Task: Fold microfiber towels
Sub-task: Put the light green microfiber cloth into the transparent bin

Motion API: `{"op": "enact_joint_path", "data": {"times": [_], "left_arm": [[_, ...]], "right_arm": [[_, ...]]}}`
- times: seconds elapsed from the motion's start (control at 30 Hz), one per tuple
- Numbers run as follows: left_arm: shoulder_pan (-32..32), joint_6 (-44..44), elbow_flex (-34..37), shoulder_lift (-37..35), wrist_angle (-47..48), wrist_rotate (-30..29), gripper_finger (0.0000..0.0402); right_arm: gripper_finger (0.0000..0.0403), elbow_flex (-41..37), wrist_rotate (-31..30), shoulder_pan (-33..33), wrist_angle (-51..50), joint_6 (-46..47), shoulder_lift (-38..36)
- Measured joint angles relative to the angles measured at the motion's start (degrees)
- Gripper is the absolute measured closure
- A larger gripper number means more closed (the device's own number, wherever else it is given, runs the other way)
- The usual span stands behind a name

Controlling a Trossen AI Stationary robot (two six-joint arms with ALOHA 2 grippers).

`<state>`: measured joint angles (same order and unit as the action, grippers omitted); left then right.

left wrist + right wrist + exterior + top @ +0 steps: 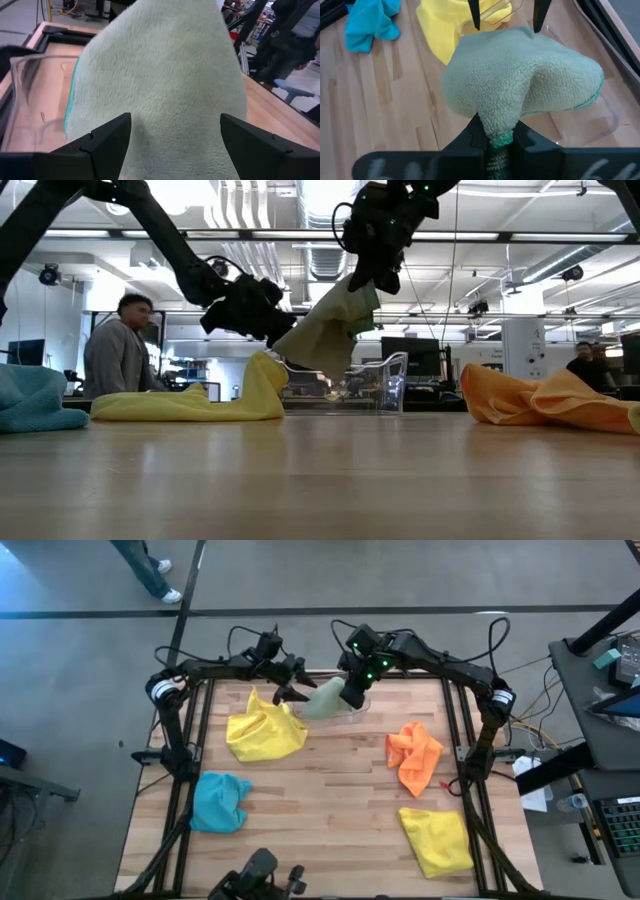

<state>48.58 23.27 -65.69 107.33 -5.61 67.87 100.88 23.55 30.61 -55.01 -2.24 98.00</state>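
Observation:
A pale green microfiber towel (pixel 325 700) hangs from my right gripper (pixel 495 137), which is shut on it at the table's far middle. My left gripper (pixel 175 145) is open and level, with a finger on either side of the towel's hanging lower part; in the right wrist view its fingertips (pixel 476 24) stand at the towel's far edge. A yellow towel (pixel 265 728) lies crumpled beside it, a blue towel (pixel 220 802) at the near left, an orange towel (pixel 413 755) at the right and another yellow towel (pixel 437 840) at the near right. My right gripper pinches a bunched bit of the green towel's hemmed edge (pixel 496 142) between its two fingers, slanting down from above. The towel (pixel 325 330) hangs draped below the fingers, off the table top. My left gripper: I cannot tell whether its open fingers touch the towel.
A clear plastic bin (pixel 385 385) stands at the far middle, just under and behind the hanging towel. The table's black frame (pixel 190 740) runs along both sides. A person (pixel 118 355) stands beyond the table's far edge.

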Motion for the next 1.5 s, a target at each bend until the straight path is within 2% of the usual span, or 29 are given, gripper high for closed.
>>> {"op": "enact_joint_path", "data": {"times": [0.2, 0.37, 0.73, 0.87, 1.03, 1.17, 1.27, 1.33, 1.5], "left_arm": [[-0.2, 0.6, 0.0, 3.0, -1.7, 0.2, 0.0113], [-0.5, -0.2, 0.0, 4.4, -4.4, 4.7, 0.0113], [-2.2, -0.4, 0.0, 4.5, -5.3, 3.8, 0.0113], [-1.9, -0.9, -0.3, 4.3, -5.6, 3.2, 0.0113], [0.2, -3.2, -0.6, 0.6, -5.6, -2.0, 0.0113], [0.8, -3.2, -0.5, -4.5, -3.5, -3.4, 0.0114], [0.6, 0.4, -0.5, -9.5, 1.2, -4.9, 0.0114], [-0.2, 4.5, -0.5, -13.6, 6.6, -9.5, 0.0114], [-2.5, 14.1, -0.4, -23.3, 21.2, -26.2, 0.0114]], "right_arm": [[0.0385, 0.0, 0.2, -0.4, 1.1, -0.3, 0.0], [0.0385, 0.0, 0.3, -0.5, 1.5, -0.4, 0.0], [0.0385, 0.1, -0.6, -0.5, 6.7, 1.4, 0.0], [0.0385, 2.2, -2.1, -0.6, 5.1, 1.6, 0.0], [0.0385, 6.6, -2.6, -1.2, -0.1, 1.8, 0.0], [0.0385, 9.3, -2.6, -2.2, -3.1, 2.6, -0.2], [0.0385, 10.3, -3.7, -2.3, -3.1, 4.3, -0.2], [0.0385, 10.5, -4.9, -2.3, -2.7, 5.5, -0.2], [0.0385, 10.4, -5.7, -2.2, -2.6, 5.8, -0.2]]}}
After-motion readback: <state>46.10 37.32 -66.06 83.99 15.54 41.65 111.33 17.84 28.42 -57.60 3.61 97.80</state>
